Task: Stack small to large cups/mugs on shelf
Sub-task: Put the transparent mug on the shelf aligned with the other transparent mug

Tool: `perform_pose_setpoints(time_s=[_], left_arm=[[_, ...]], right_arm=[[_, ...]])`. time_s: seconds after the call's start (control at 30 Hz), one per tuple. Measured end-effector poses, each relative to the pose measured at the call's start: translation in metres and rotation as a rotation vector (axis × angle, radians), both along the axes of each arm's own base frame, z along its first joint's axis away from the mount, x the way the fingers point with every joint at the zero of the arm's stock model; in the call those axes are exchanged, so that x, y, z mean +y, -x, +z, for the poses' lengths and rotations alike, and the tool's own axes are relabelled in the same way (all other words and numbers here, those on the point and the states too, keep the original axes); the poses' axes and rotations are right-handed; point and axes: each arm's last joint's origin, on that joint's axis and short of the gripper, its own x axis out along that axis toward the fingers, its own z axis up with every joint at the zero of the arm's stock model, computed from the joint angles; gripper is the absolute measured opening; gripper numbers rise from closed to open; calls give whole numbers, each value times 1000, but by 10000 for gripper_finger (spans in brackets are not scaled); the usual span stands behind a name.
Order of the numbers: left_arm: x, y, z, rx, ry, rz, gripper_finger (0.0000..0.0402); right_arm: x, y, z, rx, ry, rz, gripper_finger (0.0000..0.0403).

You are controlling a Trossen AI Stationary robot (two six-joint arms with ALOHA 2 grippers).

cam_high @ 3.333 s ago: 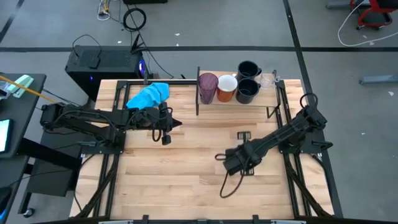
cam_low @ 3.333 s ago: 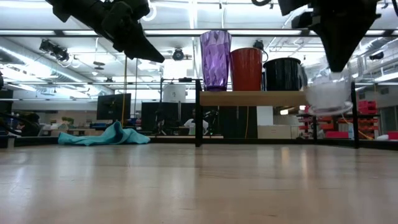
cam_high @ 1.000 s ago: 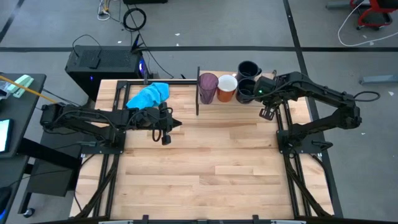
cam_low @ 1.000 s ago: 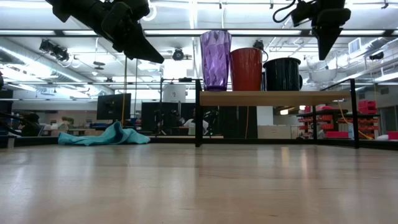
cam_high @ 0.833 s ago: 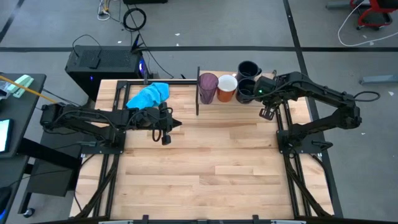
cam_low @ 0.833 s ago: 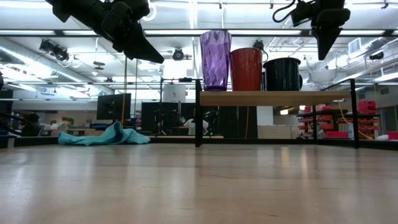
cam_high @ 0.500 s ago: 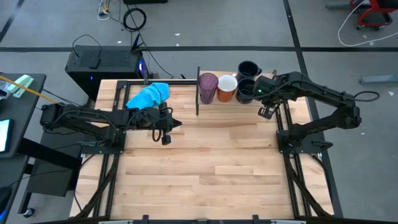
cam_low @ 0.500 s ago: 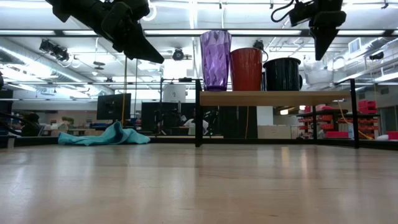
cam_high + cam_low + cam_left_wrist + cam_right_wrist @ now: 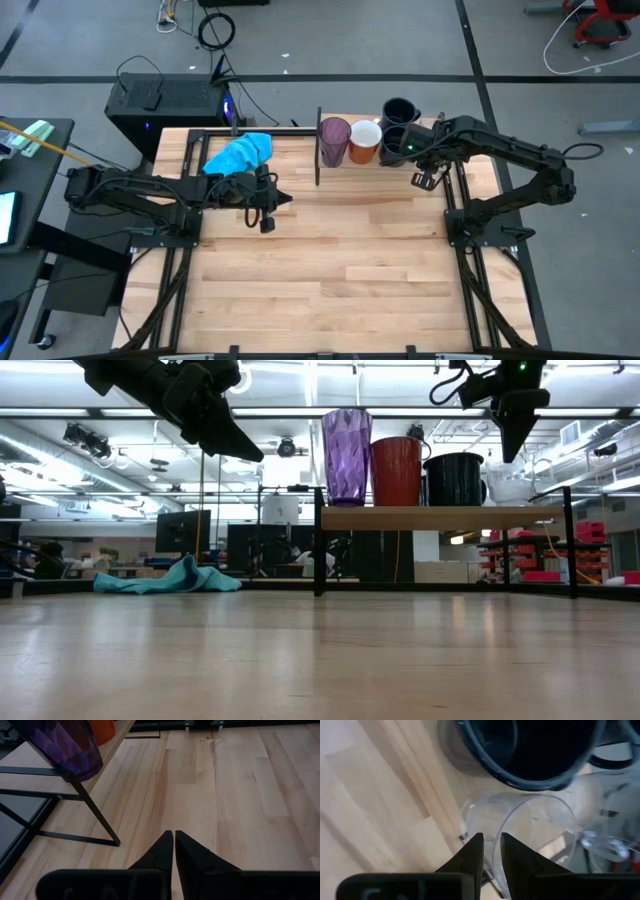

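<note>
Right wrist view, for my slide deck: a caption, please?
Right gripper above a clear plastic cup beside a black mug.

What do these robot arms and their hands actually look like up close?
Both arms are dark, nearly black, built of jointed segments with black cables looped alongside. The left hand ends in two slim, pointed black fingers on a blocky black base. The right hand looks the same; a small green light glows on its arm in the overhead view.
</note>
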Motion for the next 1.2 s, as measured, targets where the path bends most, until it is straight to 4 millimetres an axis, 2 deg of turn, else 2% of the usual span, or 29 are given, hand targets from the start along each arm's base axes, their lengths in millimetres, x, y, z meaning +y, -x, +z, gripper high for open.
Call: perform_pose_setpoints(time_s=[0.33,0.7,0.97,1.2], left_arm=[[0,0,0,0,0,-1,36],[0,0,0,0,-1,0,29],[0,0,0,0,-2,-1,34],[0,0,0,0,-1,-1,25]], right_arm=[[-2,3,2,45,116,-29,73],[4,5,3,27,110,-55,73],[10,18,12,-79,121,-151,73],[19,32,23,-212,-28,-189,73]])
